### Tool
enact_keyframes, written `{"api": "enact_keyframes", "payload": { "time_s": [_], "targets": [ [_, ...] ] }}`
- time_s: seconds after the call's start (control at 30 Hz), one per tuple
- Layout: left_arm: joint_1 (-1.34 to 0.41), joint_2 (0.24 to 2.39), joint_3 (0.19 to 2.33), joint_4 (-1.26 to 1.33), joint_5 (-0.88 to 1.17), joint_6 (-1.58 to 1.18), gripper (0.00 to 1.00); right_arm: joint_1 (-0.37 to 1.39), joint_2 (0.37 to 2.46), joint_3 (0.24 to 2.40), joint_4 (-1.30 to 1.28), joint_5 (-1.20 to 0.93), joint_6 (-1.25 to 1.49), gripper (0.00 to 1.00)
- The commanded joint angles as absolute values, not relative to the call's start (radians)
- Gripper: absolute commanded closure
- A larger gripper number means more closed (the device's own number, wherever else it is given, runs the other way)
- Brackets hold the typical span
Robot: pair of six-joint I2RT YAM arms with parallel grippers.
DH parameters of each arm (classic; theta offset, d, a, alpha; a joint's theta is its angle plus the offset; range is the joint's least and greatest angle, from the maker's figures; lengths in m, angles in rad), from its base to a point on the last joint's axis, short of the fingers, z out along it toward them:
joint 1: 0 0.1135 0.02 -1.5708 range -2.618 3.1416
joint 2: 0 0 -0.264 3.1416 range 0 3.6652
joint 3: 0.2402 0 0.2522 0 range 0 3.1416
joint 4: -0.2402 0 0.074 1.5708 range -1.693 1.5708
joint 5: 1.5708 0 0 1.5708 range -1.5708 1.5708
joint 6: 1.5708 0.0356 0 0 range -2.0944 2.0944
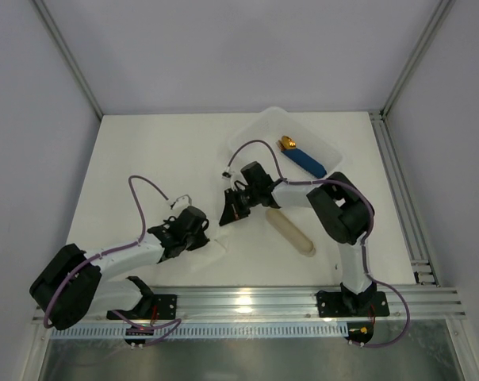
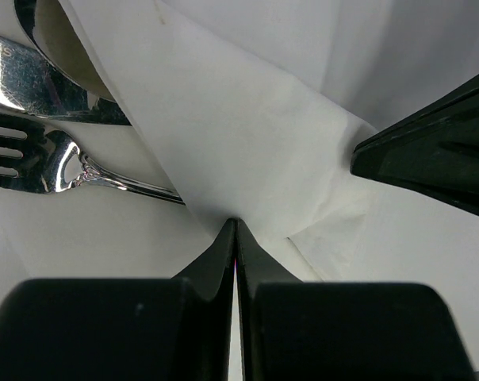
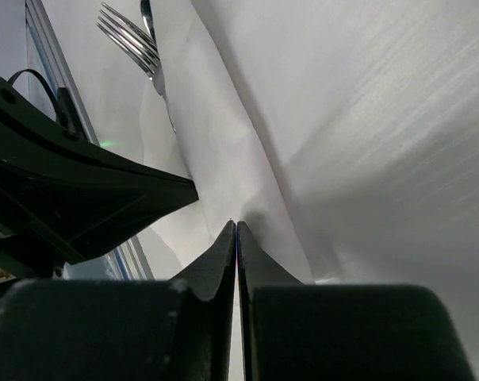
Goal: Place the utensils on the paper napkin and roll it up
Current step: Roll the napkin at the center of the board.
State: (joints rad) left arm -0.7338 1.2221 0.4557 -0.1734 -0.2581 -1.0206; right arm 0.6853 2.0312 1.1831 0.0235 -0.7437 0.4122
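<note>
Two grippers meet at the middle of the table (image 1: 144, 151), seen from my remote station. The left gripper (image 2: 235, 226) has its fingers pressed tightly together, and the tips pinch a folded edge of the paper napkin (image 2: 247, 143). The right gripper (image 3: 236, 226) is closed the same way, nipping the same sheet just beside the left one, so that each wrist camera catches the other's black finger close by. The napkin lies on the table between the two arms, with one flap raised and drawn partly across the utensils (image 2: 49, 163). These rest on the lower layer of paper. A fork's tines and ornate neck show, with a second shiny piece alongside it, while the handles run under the lifted flap. From above, white paper on white table is hard for me to trace. Behind the right arm stands a white tray (image 1: 259, 131) holding a blue-handled piece (image 1: 303, 159). A beige sleeve (image 1: 291, 230) lies on the table near that arm.
</note>
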Motion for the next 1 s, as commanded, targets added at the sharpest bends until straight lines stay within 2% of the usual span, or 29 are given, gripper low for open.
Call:
{"api": "enact_keyframes", "payload": {
  "time_s": [0.0,0.27,0.73,0.97],
  "targets": [
    [-0.738,1.239,0.44,-0.218,-0.276,-1.031,1.0,0.684,2.048,1.161,0.107,-0.773,0.428,0.96],
    [-0.741,1.221,0.439,-0.229,-0.279,-1.035,1.0,0.686,2.086,1.117,0.129,-0.753,0.437,0.96],
    [-0.741,1.21,0.42,-0.233,-0.285,-1.039,1.0,0.698,2.077,1.069,0.049,-0.581,0.413,0.96],
    [-0.744,1.212,0.416,-0.227,-0.282,-1.042,1.0,0.701,1.993,1.156,0.045,-0.663,0.402,0.96]
  ]
}}
